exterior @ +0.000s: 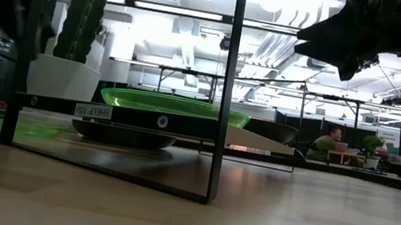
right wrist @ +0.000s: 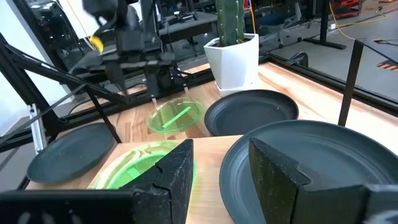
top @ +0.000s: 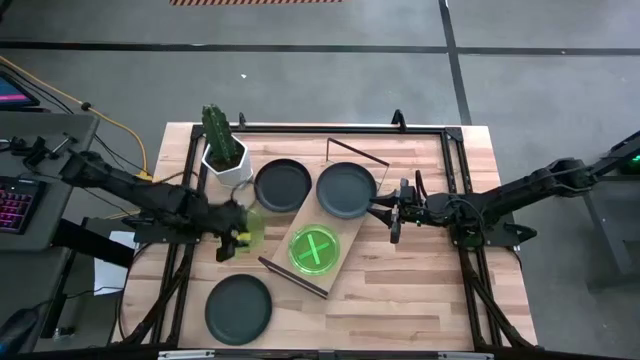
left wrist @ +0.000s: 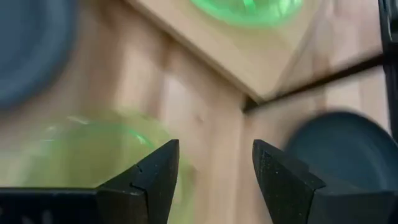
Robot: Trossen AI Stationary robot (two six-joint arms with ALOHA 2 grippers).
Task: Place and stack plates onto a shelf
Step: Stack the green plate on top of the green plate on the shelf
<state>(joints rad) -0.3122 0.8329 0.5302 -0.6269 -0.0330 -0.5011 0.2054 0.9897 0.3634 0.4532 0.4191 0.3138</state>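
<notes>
Hovering open-fingered, left gripper (top: 232, 243) just above a green plate (top: 247, 222) lying loose on the table (top: 400, 290), not gripped. Spread apart and empty too, right gripper (top: 393, 217), its fingertips at the rim of a black plate (top: 345, 190) on the shelf (top: 340, 262). Beyond that plate on the plank, another green plate (top: 314, 250). Elsewhere near the left gripper, two more black plates (top: 239, 307) on the table.
</notes>
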